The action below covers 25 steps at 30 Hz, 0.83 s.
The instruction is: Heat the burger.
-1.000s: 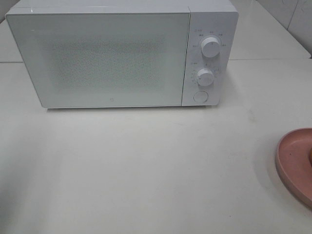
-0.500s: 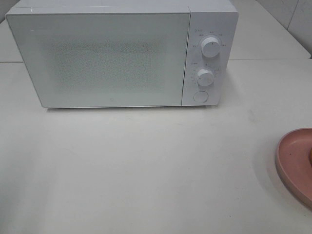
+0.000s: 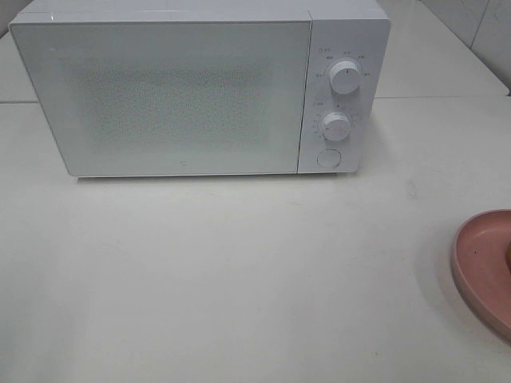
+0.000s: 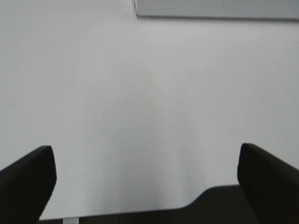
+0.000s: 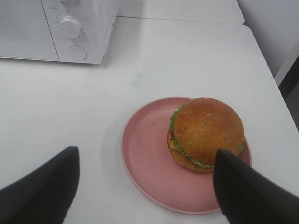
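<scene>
Burger (image 5: 205,134) seated on pink plate (image 5: 145,158) at right edge of tabletop (image 3: 239,271). Microwave (image 3: 168,96) at rear edge, door closed. Right pincer (image 5: 145,186) jaws apart above plate, empty. Left pincer (image 4: 145,182) jaws wide apart over bare tabletop, empty.

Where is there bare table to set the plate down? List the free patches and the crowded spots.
Widest free patch: the white table in front of the microwave, running from its closed door toward the near edge. A smaller strip lies right of the microwave's knobs. Crowded: the right edge, where the pink plate carries the burger, off-centre on it.
</scene>
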### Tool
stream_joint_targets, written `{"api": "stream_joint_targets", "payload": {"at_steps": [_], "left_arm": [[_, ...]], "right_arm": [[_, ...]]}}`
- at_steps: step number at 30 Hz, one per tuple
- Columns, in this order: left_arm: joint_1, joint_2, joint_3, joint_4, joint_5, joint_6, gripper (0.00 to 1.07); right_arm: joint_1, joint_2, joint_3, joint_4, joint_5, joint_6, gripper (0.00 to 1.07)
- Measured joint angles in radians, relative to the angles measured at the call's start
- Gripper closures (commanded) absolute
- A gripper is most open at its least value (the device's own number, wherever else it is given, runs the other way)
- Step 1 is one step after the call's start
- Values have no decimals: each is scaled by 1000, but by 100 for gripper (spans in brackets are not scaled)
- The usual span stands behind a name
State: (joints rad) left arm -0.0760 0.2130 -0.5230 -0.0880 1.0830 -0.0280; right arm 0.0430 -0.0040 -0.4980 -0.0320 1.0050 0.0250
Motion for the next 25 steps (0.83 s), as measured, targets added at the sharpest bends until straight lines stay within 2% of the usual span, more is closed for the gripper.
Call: {"api": "stream_joint_targets", "payload": {"at_steps": [2,7,25], "left_arm": [[53,-103,0,0,-1,0,8],[98,-215,0,-1,-1,1,8],[99,-218,3,-6,-2,1,8]], "right_arm": [[0,0,0,0,0,0,31],[0,0,0,0,0,0,31],[0,0,0,0,0,0,31]]}}
